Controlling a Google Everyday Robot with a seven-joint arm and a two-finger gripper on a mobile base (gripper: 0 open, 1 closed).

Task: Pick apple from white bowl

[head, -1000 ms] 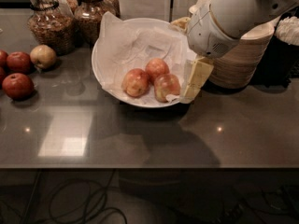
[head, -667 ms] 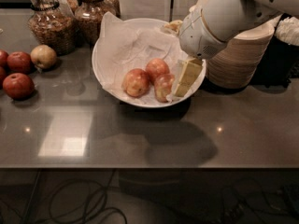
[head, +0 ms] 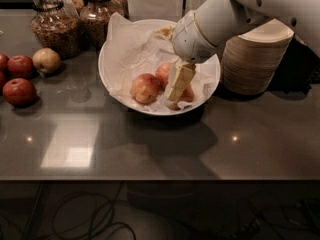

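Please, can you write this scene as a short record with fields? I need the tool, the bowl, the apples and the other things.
tool: held above the white bowl, right of its middle, over the apples
white bowl: mid counter, lined with crumpled paper
left apple: in the bowl, beside the tool
back apple: in the bowl, partly behind the tool
right apple: in the bowl, mostly hidden by the tool
loose apples: on the counter, far left
jars: back left
stacked beige bowls: right of the white bowl

hand [head: 178,86] shifted left, over apples [head: 145,88] in white bowl [head: 106,81]
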